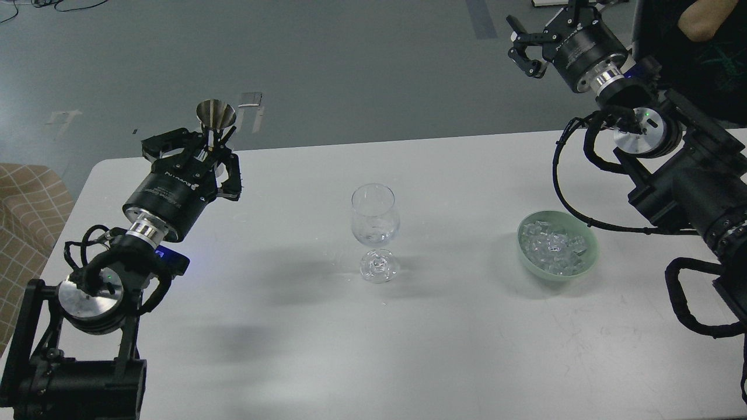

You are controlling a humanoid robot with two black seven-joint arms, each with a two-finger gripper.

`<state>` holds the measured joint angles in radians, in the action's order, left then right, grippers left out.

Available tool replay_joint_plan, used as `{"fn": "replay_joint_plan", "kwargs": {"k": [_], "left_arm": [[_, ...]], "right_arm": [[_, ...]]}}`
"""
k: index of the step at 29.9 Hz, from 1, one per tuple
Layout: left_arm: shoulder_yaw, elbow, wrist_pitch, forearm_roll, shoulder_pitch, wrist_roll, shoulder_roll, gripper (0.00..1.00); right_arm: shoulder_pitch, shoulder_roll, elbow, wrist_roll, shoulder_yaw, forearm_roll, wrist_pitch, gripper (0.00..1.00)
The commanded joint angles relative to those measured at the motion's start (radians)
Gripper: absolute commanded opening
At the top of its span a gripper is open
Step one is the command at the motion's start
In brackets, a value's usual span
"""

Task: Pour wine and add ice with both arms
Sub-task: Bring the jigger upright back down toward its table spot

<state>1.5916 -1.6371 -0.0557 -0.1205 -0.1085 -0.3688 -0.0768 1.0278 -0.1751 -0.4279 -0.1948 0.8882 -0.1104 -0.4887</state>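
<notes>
A clear stemmed wine glass (375, 224) stands upright in the middle of the white table (443, 338), with a little clear content low in its bowl. Ice (551, 245) in small clear chunks fills a pale green bowl (588, 265) to the right of the glass. My left gripper (208, 150) is shut on a small steel cone-shaped measuring cup (215, 116), held upright with its mouth up, over the table's far left, well left of the glass. My right gripper (522, 48) is raised high at the far right, beyond the table's far edge, open and empty.
A tan checked seat (23, 210) stands off the table's left edge. A person's bare arm (703, 17) shows at the top right behind my right arm. Grey floor lies beyond the table's far edge.
</notes>
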Motion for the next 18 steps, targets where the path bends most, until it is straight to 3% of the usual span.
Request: {"fn": "replay_joint_plan", "kwargs": {"k": [1,5,13,18], "left_arm": [[0.001,0.034,0.039,0.004,0.036,0.021,0.037,0.18],[0.002,0.112,0.089,0.005,0.04,0.074,0.064,0.2],[0.004,0.311,0.191,0.004,0.038,0.113,0.066,0.21],[0.005,0.402,0.197,0.004,0.024,0.14,0.061,0.23]], "right_arm": [[0.0,-0.001,0.0,0.0,0.0,0.0,0.0,1.0],[0.0,-0.003,0.0,0.0,0.0,0.0,0.0,1.0],[-0.002,-0.001,0.0,0.0,0.0,0.0,0.0,1.0],[-0.002,0.0,0.0,0.0,-0.002,0.0,0.0,1.0]]}}
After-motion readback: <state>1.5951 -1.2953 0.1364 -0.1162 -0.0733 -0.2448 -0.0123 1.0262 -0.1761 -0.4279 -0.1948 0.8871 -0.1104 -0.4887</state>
